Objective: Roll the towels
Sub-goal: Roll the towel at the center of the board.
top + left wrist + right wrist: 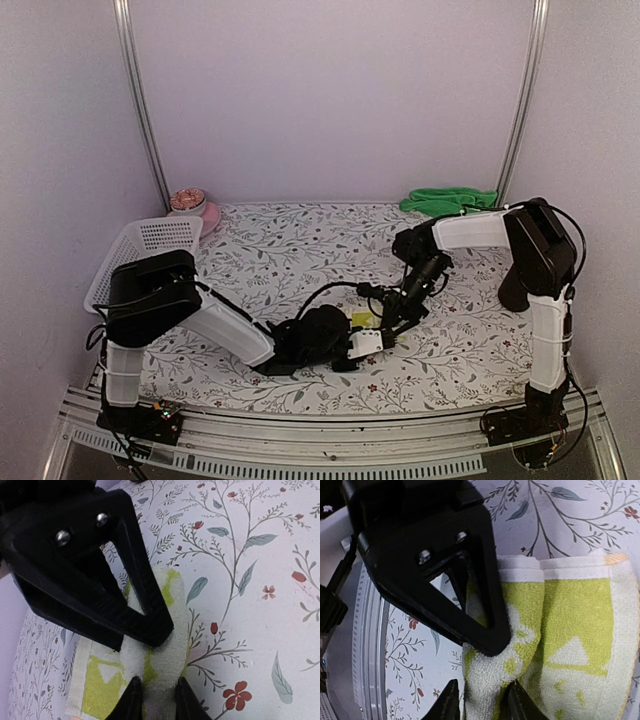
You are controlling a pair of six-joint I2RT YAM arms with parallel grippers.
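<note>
The yellow-lime towel (pixel 364 331) lies partly rolled at the front middle of the table, between my two grippers. My left gripper (pixel 352 345) (pixel 157 700) is shut on the rolled white-and-lime edge of this towel (pixel 165 650), both fingertips touching it. My right gripper (pixel 396 325) (pixel 480 700) is open around a fold of the same towel (pixel 575 625), with a small gap at its left fingertip. In each wrist view the other gripper's black triangular finger rests on the cloth. The bright green towel (pixel 450 200) lies bunched at the back right, touched by nothing.
A white mesh basket (pixel 150 245) stands at the left edge of the table. A pink bowl (pixel 190 205) sits behind it at the back left. The floral tablecloth (pixel 290 250) covers the table, with walls close on three sides.
</note>
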